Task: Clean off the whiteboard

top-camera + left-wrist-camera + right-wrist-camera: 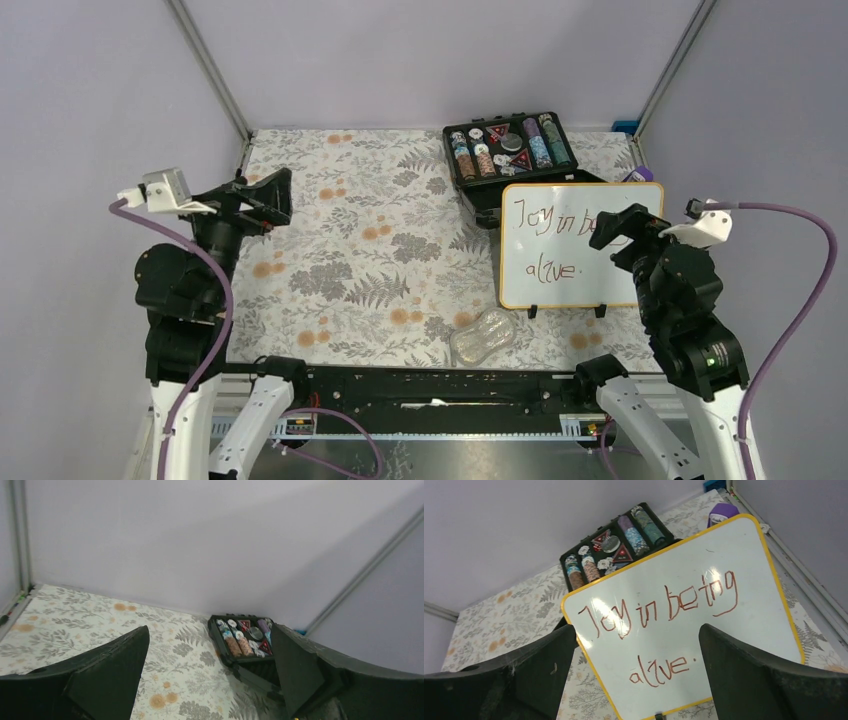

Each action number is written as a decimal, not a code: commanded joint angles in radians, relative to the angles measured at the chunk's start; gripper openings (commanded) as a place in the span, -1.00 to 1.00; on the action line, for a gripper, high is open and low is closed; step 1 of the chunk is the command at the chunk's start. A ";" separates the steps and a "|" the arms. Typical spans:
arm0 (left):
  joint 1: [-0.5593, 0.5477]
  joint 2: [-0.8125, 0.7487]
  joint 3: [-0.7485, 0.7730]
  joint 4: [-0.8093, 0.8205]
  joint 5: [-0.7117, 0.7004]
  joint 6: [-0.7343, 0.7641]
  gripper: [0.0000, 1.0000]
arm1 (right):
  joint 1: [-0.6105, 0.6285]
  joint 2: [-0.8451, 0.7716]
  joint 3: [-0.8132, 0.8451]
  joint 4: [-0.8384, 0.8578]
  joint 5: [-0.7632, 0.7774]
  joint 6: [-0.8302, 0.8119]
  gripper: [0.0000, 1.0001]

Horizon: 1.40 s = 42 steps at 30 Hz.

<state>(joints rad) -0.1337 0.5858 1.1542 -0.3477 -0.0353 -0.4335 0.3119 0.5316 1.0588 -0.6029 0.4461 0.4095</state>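
At the right of the table [330, 170], the whiteboard [565, 250] stands on its feet [533, 312], writing [659, 605] intact — right gripper [612, 230] spread empty before it, left gripper [280, 197] apart too. Risk — a bare-fingered push could topple it.

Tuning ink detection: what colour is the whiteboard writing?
Red, on the whiteboard; clearest in right wrist view.

Behind right pincer [607, 232] (partly): whiteboard [560, 285] writing

whiteboard [565, 248] face: free | behind: chip case [508, 148] close | front-left: clear pack [482, 336]
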 commanded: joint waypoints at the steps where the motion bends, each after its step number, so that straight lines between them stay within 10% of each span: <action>1: 0.005 0.057 -0.013 0.021 0.156 0.030 0.98 | -0.003 0.064 0.031 -0.063 0.103 0.039 0.99; 11: 0.005 0.145 -0.122 -0.023 0.328 0.055 0.98 | -0.003 -0.005 -0.086 0.049 -0.306 0.058 0.99; 16: 0.005 0.191 -0.181 -0.039 0.370 0.119 0.98 | -0.003 0.118 -0.152 0.171 -0.882 0.099 0.99; 20: 0.004 0.204 -0.226 -0.048 0.325 0.138 0.98 | 0.001 0.147 -0.272 0.302 -1.048 0.233 0.99; 31: 0.005 0.208 -0.350 0.024 0.288 0.127 0.98 | 0.352 0.303 -0.354 0.267 -0.653 0.421 0.99; 42: 0.003 0.181 -0.368 0.016 0.290 0.132 0.98 | 0.716 0.575 -0.331 -0.024 -0.119 1.000 0.79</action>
<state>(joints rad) -0.1333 0.7822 0.7906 -0.3885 0.2573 -0.3130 0.9592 1.0744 0.7147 -0.5091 0.0959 1.1374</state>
